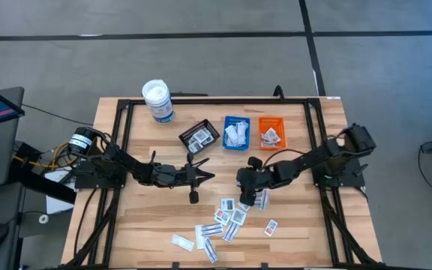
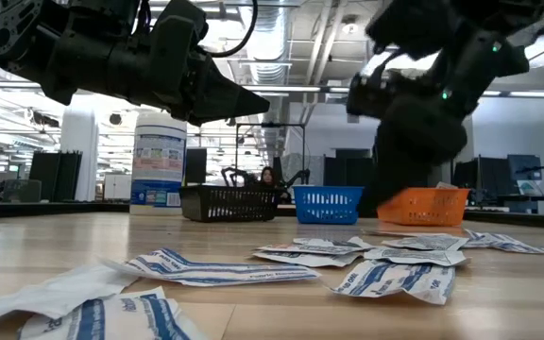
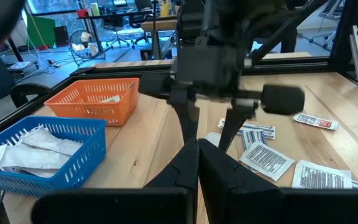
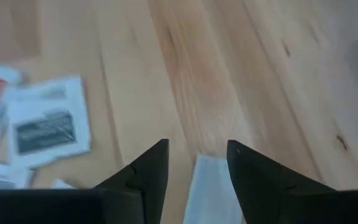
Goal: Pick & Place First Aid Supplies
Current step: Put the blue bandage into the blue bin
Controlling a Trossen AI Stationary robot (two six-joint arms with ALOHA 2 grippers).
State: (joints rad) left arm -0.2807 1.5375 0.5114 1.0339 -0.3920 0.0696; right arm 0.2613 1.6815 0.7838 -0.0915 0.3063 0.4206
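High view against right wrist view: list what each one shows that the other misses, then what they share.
Only the high view shows the white canister, the black tray, blue tray and orange tray, and the left gripper shut above bare table.

Only the right wrist view shows a white packet lying between the right gripper's open fingers.

Both show the right gripper low over the table beside the scattered packets.

White packets [image 1: 231, 217] w/ blue, red, dark print; black tray [image 1: 199, 136], blue tray [image 1: 236, 133], orange tray [image 1: 271, 132]; light wood-grain surface [image 1: 141, 217]; white canister [image 1: 157, 101], blue label.
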